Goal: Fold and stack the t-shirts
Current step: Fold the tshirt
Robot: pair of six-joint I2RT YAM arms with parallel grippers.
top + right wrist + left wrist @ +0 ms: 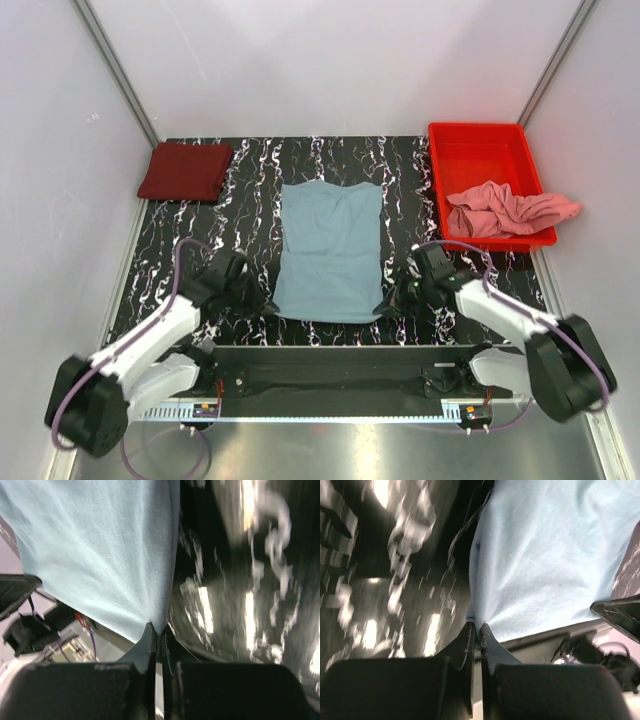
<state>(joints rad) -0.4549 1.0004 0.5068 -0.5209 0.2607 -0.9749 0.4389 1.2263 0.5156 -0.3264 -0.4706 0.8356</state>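
Marbled black table (pixel 400 170) bears grey-blue shirt (pixel 330 250), maroon shirt (pixel 185 171), red tray (pixel 480 150).

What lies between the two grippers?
The grey-blue t-shirt, its near corners pinched by the left gripper and the right gripper; the top view shows it.

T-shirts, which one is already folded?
The dark maroon t-shirt at the far left corner, a neat folded rectangle. The grey-blue t-shirt is in the middle, its near end lifted by both grippers; the salmon pink t-shirt is crumpled in the red tray.

No text, label, brand, number or sign can be read anywhere.
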